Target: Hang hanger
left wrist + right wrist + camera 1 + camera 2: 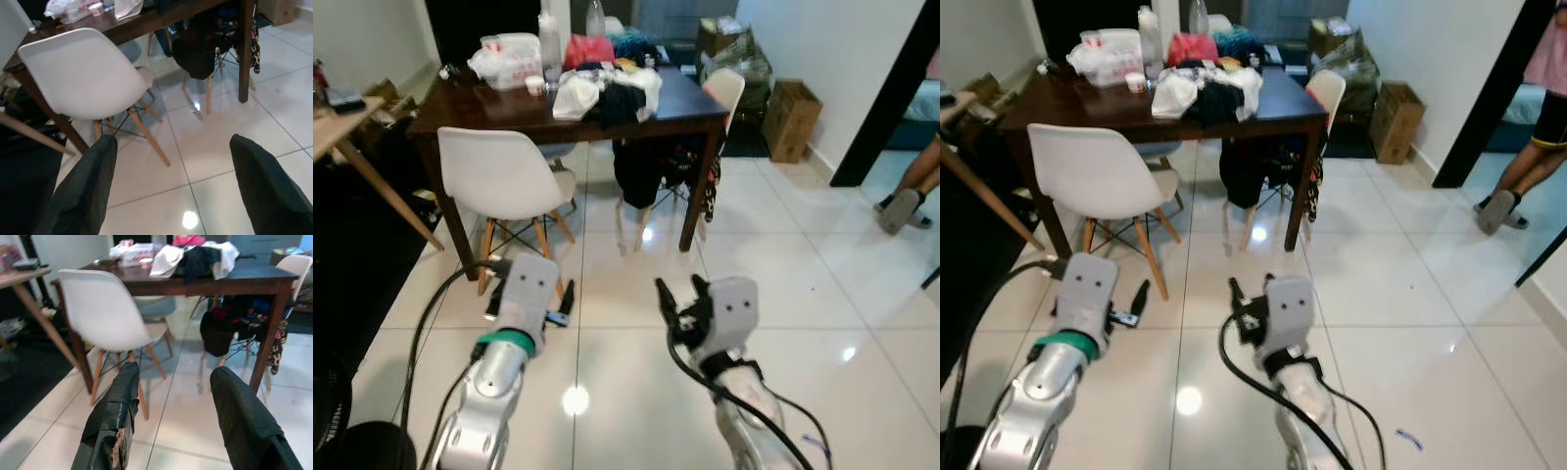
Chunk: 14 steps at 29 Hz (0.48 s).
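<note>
Left gripper [171,186] and right gripper [171,421] agape, glossy white tiles [773,284], cluttered dark table [690,103], white chair [494,176]

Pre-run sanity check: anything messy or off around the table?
Yes. The dark table is heaped with loose clothes and bags, and dark garments are draped over a chair beneath it. Both grippers, left and right, are open and empty.

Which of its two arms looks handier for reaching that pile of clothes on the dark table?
Probably the right. The right gripper sits open roughly in line with the clothes pile, with bare floor ahead. The left gripper, also open and empty, faces the white chair.
</note>
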### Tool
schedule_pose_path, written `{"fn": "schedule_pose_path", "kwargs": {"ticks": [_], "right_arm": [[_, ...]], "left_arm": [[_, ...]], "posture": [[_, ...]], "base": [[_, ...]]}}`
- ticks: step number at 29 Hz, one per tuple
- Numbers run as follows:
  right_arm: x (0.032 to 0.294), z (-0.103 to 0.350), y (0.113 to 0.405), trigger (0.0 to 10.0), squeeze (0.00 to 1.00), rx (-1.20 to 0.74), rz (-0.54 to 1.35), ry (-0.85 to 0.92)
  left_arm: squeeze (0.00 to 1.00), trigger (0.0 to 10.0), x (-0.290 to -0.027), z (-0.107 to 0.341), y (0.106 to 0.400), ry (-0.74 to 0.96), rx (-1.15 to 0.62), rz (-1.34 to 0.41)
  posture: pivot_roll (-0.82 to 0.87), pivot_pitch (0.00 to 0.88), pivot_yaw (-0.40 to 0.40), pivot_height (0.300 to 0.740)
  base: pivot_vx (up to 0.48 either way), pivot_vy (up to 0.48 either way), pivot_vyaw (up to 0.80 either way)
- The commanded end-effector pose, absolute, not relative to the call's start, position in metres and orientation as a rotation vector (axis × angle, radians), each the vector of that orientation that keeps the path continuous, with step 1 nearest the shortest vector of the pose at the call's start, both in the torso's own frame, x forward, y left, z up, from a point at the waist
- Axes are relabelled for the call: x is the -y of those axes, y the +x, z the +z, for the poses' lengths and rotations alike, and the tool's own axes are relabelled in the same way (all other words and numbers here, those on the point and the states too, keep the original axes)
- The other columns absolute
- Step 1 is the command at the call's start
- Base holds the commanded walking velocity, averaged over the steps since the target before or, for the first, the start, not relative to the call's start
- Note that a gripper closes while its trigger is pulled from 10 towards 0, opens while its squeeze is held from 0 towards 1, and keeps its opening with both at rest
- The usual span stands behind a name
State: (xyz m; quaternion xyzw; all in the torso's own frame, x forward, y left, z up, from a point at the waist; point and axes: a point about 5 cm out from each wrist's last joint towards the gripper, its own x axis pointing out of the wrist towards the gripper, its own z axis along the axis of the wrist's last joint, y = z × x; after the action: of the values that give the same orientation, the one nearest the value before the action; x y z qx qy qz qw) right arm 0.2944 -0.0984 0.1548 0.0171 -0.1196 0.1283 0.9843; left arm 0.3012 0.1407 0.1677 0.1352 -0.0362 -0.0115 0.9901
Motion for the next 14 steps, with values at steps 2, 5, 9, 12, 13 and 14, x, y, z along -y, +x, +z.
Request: {"fn": "schedule_pose_path", "kwargs": {"ticks": [2, 5, 9, 12, 13, 14], "right_arm": [[0.1057, 0.1485, 0.2951, 10.0, 0.00, 0.209, 0.227, 0.041], [0.1059, 0.1483, 0.2951, 10.0, 0.00, 0.208, 0.225, 0.040], [0.1059, 0.1482, 0.2952, 10.0, 0.00, 0.208, 0.222, 0.040], [0.1066, 0.1486, 0.2953, 10.0, 0.00, 0.212, 0.211, 0.036], [0.1066, 0.1486, 0.2953, 10.0, 0.00, 0.212, 0.211, 0.036], [0.1068, 0.1487, 0.2953, 10.0, 0.00, 0.213, 0.208, 0.035]], "left_arm": [[0.00, 10.0, -0.1362, 0.1662, 0.3012, 0.281, 0.071, -0.037], [0.00, 10.0, -0.1359, 0.1665, 0.3005, 0.281, 0.073, -0.040], [0.00, 10.0, -0.1361, 0.1668, 0.3001, 0.282, 0.074, -0.042], [0.00, 10.0, -0.1368, 0.1676, 0.3000, 0.287, 0.079, -0.045], [0.00, 10.0, -0.1368, 0.1676, 0.3000, 0.287, 0.079, -0.045], [0.00, 10.0, -0.1370, 0.1678, 0.3000, 0.287, 0.080, -0.045]], "posture": [[-0.11, 0.068, 0.071, 0.740], [-0.11, 0.070, 0.071, 0.740], [-0.11, 0.074, 0.072, 0.740], [-0.11, 0.076, 0.073, 0.740], [-0.11, 0.076, 0.073, 0.740], [-0.11, 0.076, 0.073, 0.740]], "base": [[0.461, 0.000, -0.80], [0.461, 0.000, -0.80], [0.461, 0.000, -0.80], [0.461, 0.000, -0.76], [0.461, 0.000, -0.67], [0.461, 0.000, -0.67]]}}
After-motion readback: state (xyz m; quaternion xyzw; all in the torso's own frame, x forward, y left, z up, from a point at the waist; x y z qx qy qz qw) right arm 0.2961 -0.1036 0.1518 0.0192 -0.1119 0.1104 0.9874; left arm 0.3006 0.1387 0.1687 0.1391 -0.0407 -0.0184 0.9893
